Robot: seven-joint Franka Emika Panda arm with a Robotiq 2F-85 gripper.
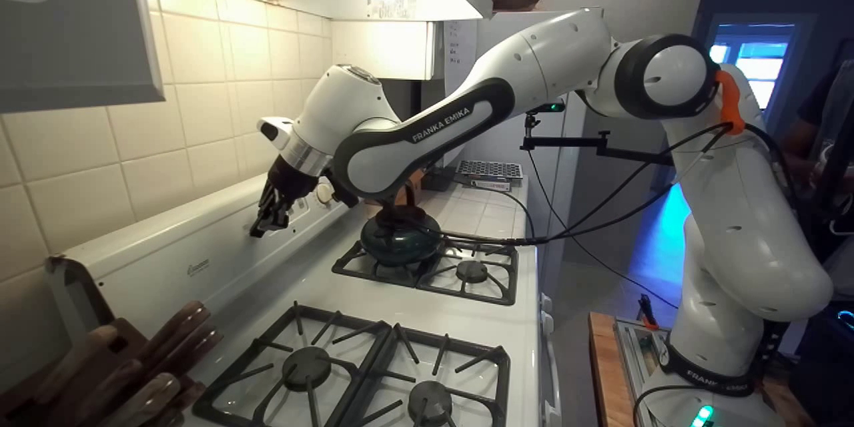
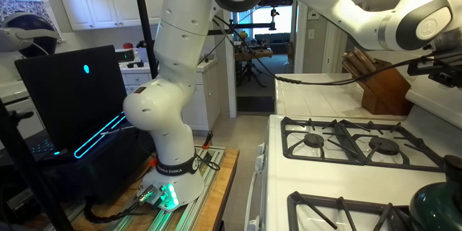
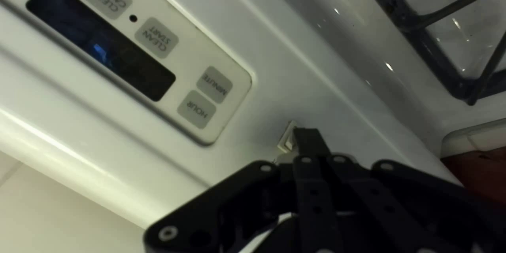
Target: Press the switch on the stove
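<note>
You had the gripper closed narrow, apparently empty, by the switch on the stove; reaching looked done, but contact and press couldn't be confirmed.

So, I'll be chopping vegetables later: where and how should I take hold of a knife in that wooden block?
I'd grip one knife handle from the upper left, as an exterior view shows it: the handles jut that way from the slanted wooden knife block. Probably draw it along its own slant, minding the black cable crossing in front of the block there.
</note>
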